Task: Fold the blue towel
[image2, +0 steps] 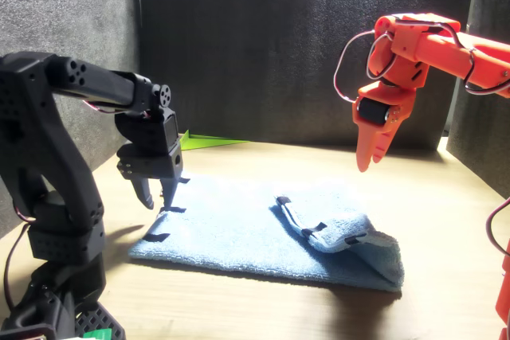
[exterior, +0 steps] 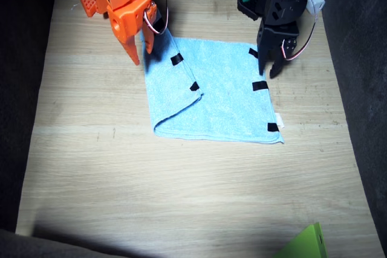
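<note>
Claw [exterior: 269, 72] of the black left arm, two-fingered, is hanging points-down over the blue towel's [exterior: 230, 98] edge that carries three short black tape strips [exterior: 260, 85], its fingers standing a little apart with nothing between them; the front view [image2: 158, 195] is showing the tips just above or just touching the cloth, and which of the two cannot be told. Claw [exterior: 140, 49] of the orange right arm is pointing down beside the towel's opposite far corner, lifted clear of the cloth in the front view [image2: 368, 153]; its fingers are appearing separated in the fixed view and holding nothing, while the front view is showing them as one tapered point. Light sky-blue rectangular terry cloth towel is lying on the pale wood-grain counter [exterior: 181, 197] between the two arms, mostly flat, with the side toward the right arm turned over onto itself in a loose, raised roll, a fold running diagonally from the far corner to the near edge. Three further black tape strips [exterior: 176, 59] are sitting along that turned-over edge. Small white tag [exterior: 279, 120] is sticking out near the towel's near corner on the left arm's side. Bright green flat piece [exterior: 305, 245] is resting at the counter's near edge, well apart from the towel. Dark panels are enclosing the counter on its sides.
</note>
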Tool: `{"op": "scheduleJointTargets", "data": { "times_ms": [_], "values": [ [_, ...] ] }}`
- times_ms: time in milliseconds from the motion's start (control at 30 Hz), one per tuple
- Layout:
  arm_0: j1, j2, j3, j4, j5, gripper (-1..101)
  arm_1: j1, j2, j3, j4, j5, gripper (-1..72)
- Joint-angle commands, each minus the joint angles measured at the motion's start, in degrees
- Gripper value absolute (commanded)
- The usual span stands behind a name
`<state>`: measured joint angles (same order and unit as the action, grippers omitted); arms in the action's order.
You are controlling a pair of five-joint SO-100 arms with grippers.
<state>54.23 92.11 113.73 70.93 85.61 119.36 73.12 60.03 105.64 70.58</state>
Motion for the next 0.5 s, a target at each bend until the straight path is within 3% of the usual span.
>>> {"op": "scheduleJointTargets", "data": {
  "times_ms": [0, 467],
  "values": [
    [1.14, -0.79, -2.99, 0.62, 0.26, 17, 0.35, 1.67, 0.18, 0.53, 0.88, 22.8],
    [0.44, -5.62, -8.17, 1.32, 0.62, 18, 1.23, 1.32, -0.26, 0.53, 0.88, 22.8]
  ]
}}
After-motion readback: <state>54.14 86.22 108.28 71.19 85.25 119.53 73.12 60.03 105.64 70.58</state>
